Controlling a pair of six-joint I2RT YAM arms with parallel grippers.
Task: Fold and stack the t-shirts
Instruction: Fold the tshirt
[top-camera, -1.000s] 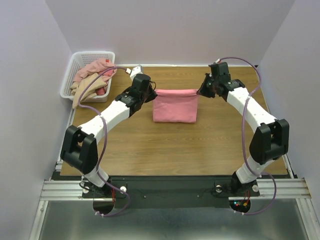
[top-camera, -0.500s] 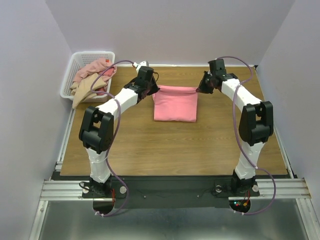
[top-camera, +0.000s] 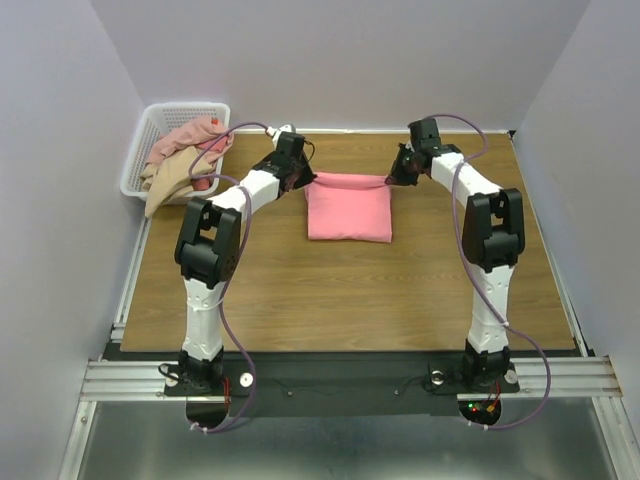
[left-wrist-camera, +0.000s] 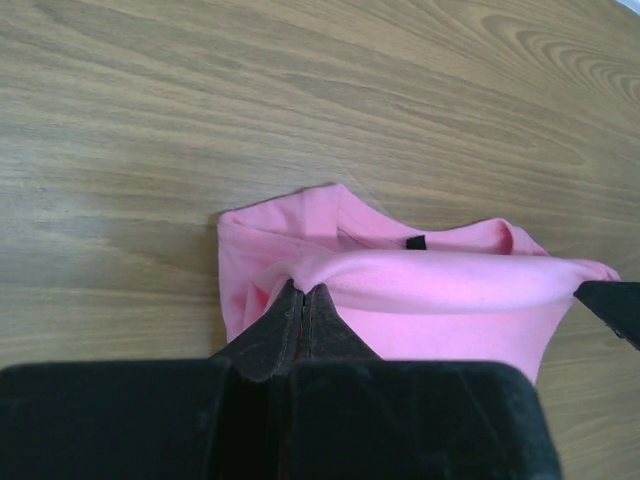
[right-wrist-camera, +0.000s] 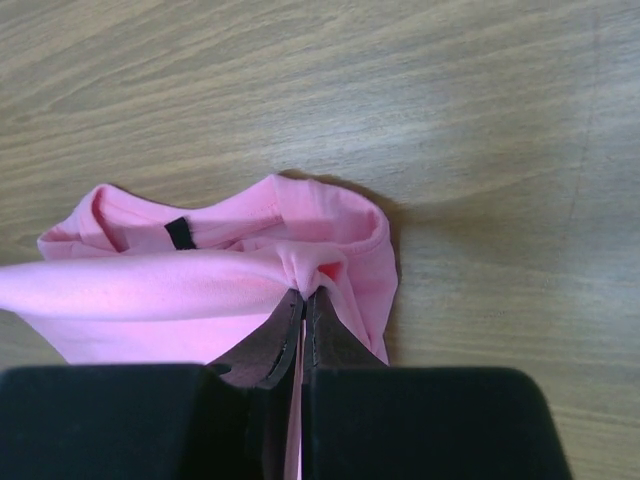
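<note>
Wood-grain surface (top-camera: 330, 290) fills the floor of a pale-walled booth, and your work is at its far half. Your left jaws are pinched shut on a fold of the bright salmon-pink cotton t-shirt (top-camera: 347, 212) (left-wrist-camera: 440, 290) at the 9 o'clock end of its far edge. Your right jaws are clamped the same way on the 3 o'clock end (right-wrist-camera: 150, 285). Between the two grips the fabric runs as a taut raised band. Below it, the collar and a small black neck label (left-wrist-camera: 415, 242) (right-wrist-camera: 178, 233) rest on the wood. From above, the shirt is a rough rectangle just toward 12 o'clock of centre, spreading toward 6 o'clock. Out at 10 o'clock, a white plastic lattice basket (top-camera: 135, 165) holds a heap of dusty pink and tan t-shirts (top-camera: 180, 160), with tan cloth draped over its near rim.
</note>
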